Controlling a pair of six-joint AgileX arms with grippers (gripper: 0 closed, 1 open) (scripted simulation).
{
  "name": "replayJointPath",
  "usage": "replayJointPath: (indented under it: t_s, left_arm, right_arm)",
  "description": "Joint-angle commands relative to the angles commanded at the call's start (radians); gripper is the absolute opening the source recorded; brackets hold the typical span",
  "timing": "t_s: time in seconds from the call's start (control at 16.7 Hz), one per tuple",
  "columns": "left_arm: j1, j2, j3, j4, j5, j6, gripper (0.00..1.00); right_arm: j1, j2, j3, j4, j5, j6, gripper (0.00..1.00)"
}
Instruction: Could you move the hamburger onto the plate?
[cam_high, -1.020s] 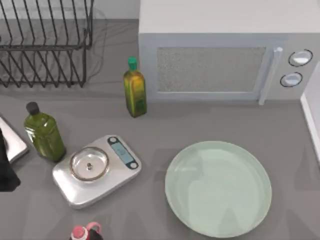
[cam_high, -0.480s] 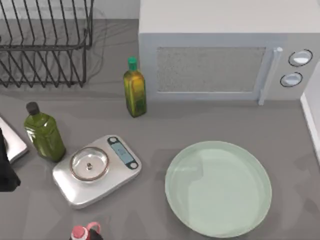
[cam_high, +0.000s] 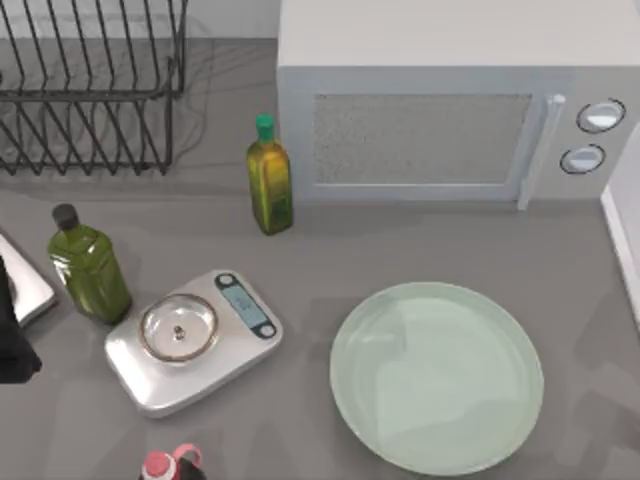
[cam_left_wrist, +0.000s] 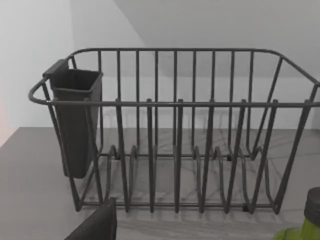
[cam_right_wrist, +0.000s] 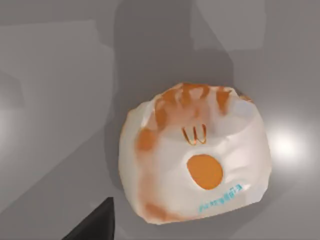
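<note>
none of the task's move is seen as done: the plate (cam_high: 437, 376) lies bare on the right half of the table, and the hamburger (cam_right_wrist: 194, 152) is seen close up in the right wrist view, resting on grey surface below that camera. judged from this, the burger is yet to be gripped, carried across and set down on the plate. a dark sliver at the edge of the right wrist view is taken for part of the right gripper, but whether it is open or closed cannot be told. the left arm is parked at the table's left edge, and its gripper's state cannot be told either. the top view gives the layout: a scale (cam_high: 192, 340) left of the plate, two green bottles (cam_high: 88, 265) behind it, a microwave (cam_high: 440, 100) at the back. the left wrist view faces a wire dish rack (cam_left_wrist: 175, 130) with a dark cup holder (cam_left_wrist: 75, 120) hung on it.
</note>
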Motion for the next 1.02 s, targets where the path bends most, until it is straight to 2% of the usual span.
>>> replayJointPath:
  t_s: [0.24,0.66,0.84,1.02]
  left_arm:
    - [0.000,0.000,0.000,0.000,0.000,0.000,1.00]
    - [0.000,0.000,0.000,0.000,0.000,0.000,1.00]
    - [0.000,0.000,0.000,0.000,0.000,0.000,1.00]
    - [0.000,0.000,0.000,0.000,0.000,0.000,1.00]
  right_arm:
    - [0.004,0.144,0.093,-0.105,0.001,-0.115,1.00]
    - [0.001,0.159,0.098,-0.112,0.001,-0.127,1.00]
    - [0.004,0.197,0.060,-0.042,0.001,-0.127,1.00]
    - [0.006,0.268,-0.008,0.109,0.001,-0.125,1.00]
